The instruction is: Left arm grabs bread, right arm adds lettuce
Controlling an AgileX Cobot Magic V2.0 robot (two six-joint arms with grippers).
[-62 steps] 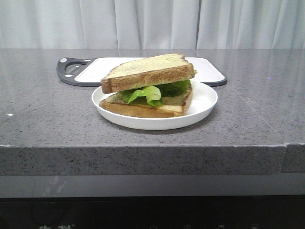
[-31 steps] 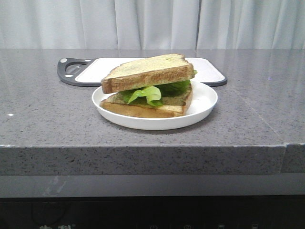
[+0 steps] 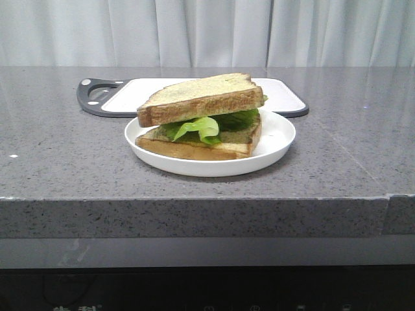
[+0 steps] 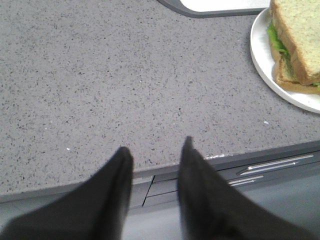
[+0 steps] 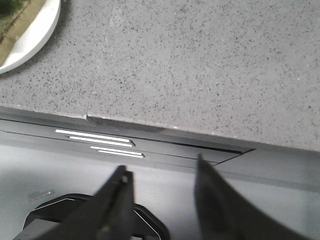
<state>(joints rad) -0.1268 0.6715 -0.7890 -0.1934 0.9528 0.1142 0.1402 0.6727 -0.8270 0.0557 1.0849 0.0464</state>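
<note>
A white plate (image 3: 279,139) holds a sandwich. The bread (image 3: 201,97) with a pale face and brown crust lies tilted on top. The green lettuce (image 3: 206,127) shows between it and a lower slice (image 3: 194,149). Neither arm shows in the front view. My left gripper (image 4: 156,150) is open and empty, over the counter's front edge, apart from the plate (image 4: 260,60) and bread (image 4: 300,30). My right gripper (image 5: 162,167) is open and empty, above and out past the counter's front edge; only the plate's rim (image 5: 32,32) shows there.
A white cutting board (image 3: 130,94) with a dark grey handle lies behind the plate on the grey speckled counter (image 3: 65,162). The counter's front edge (image 3: 194,207) drops to a dark panel. Pale curtains hang behind.
</note>
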